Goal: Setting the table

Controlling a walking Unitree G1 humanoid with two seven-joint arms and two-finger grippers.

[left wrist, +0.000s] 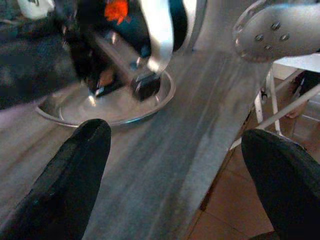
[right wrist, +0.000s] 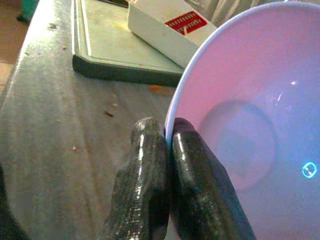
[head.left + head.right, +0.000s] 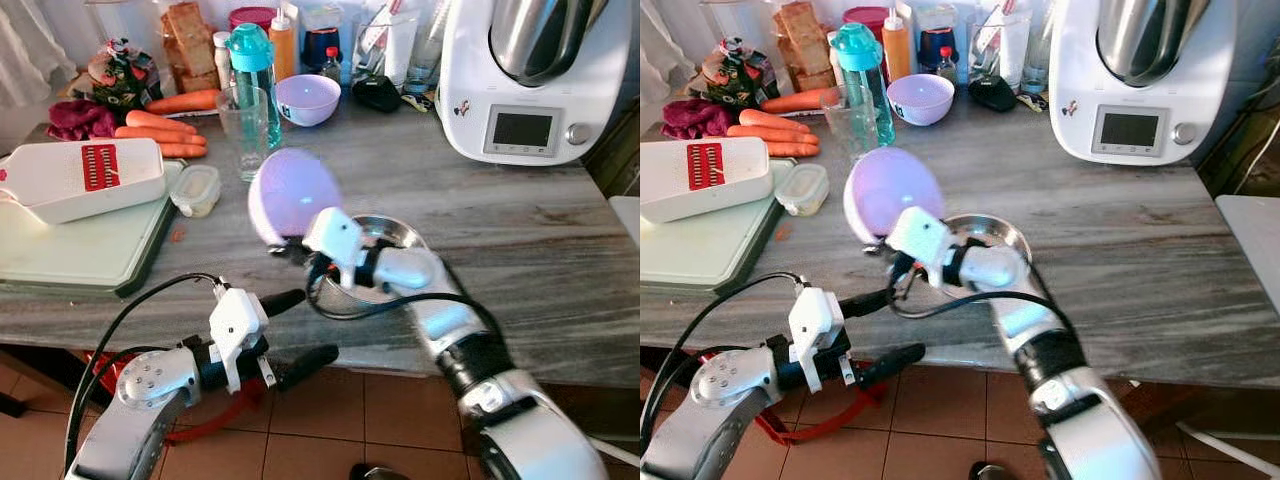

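My right gripper point(image 3: 283, 246) is shut on the rim of a lilac bowl point(image 3: 293, 192), which it holds tilted on edge above the grey worktop point(image 3: 520, 240). In the right wrist view both black fingers point(image 2: 150, 175) pinch the lilac bowl's point(image 2: 250, 125) rim. A shallow steel dish point(image 3: 390, 232) lies on the worktop under that wrist, also visible as the steel dish point(image 1: 115, 107) in the left wrist view. My left gripper point(image 3: 295, 335) stands open and holds nothing, just above the worktop's front edge. A second lilac bowl point(image 3: 307, 98) sits at the back.
A white slicer point(image 3: 85, 177) rests on a green cutting board point(image 3: 70, 250) at the left. Carrots point(image 3: 160, 128), a clear glass point(image 3: 243, 130), a teal bottle point(image 3: 253, 60) and a small lidded tub point(image 3: 197, 189) stand behind. A large kitchen machine point(image 3: 540, 80) fills the back right.
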